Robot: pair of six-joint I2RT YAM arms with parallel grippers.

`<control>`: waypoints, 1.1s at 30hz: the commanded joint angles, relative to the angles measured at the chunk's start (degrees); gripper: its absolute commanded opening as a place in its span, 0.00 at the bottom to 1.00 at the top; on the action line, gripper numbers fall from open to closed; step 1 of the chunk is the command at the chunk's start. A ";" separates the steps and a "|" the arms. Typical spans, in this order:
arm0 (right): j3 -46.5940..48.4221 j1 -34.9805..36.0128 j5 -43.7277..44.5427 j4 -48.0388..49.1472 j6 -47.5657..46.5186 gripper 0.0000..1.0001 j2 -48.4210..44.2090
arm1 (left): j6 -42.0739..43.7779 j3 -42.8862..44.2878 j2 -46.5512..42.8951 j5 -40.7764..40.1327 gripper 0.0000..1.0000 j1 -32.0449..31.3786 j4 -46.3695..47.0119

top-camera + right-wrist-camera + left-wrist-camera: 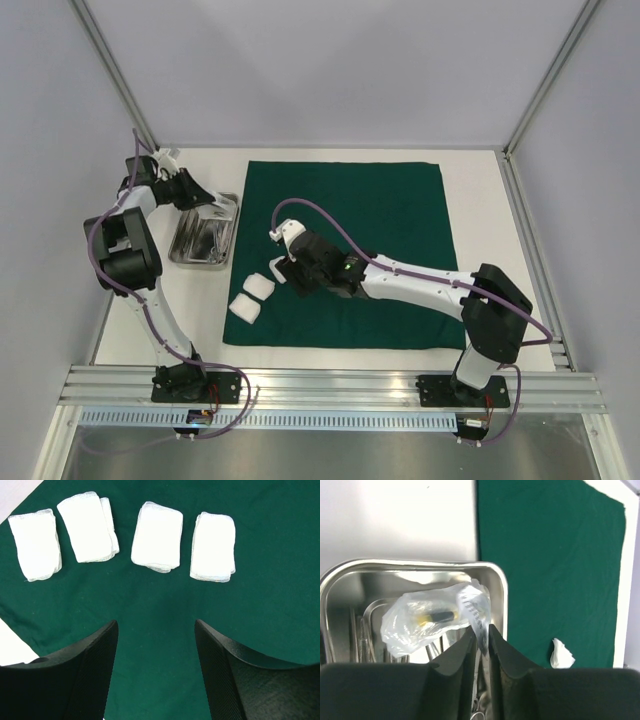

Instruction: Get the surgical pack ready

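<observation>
1. Cloth first: the dark green cloth lies spread flat on the table. The steel tray sits just beside its left edge.
2. Your left gripper hangs over the tray's far rim. Its jaws are almost together, with the edge of a clear plastic pouch running into the slit. You cannot tell whether they press on the film.
3. The pouch drapes over the tray. Something dark and yellow shows through it, too blurred to identify.
4. The pouch covers only some of the slim instruments, so thin metal bars and ring handles show.
5. Your right gripper is over the cloth's near-left part, jaws wide apart and empty.
6. The right wrist view shows four gauze stacks in a row on the cloth. From above, the arm hides some of them.
</observation>
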 commanded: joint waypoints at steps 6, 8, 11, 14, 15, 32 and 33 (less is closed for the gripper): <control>1.83 -0.61 0.42 1.46 0.99 0.64 0.41 | 0.77 2.23 1.03 -8.69 0.55 0.02 -7.02; 1.92 -0.96 0.51 1.38 1.69 0.65 0.50 | 1.64 2.32 0.50 -8.97 0.58 -0.07 -7.81; 2.18 -2.28 0.25 1.46 3.44 0.65 0.33 | 2.44 2.67 -1.17 -10.55 0.58 0.02 -8.60; 2.53 -4.39 -2.37 1.73 5.72 0.65 0.50 | 4.89 3.37 -3.19 -13.53 0.60 0.02 -9.83; 2.71 -5.87 -3.26 1.81 6.34 0.65 0.68 | 5.34 3.55 -4.24 -15.37 0.60 0.02 -10.36; 12.98 -20.56 -22.25 1.73 14.44 0.49 16.39 | 13.33 -5.31 -19.71 -13.65 0.60 -0.07 -14.05; 13.43 -20.74 -22.60 1.64 14.52 0.49 17.19 | 14.04 -5.32 -20.41 -12.24 0.60 -0.24 -16.23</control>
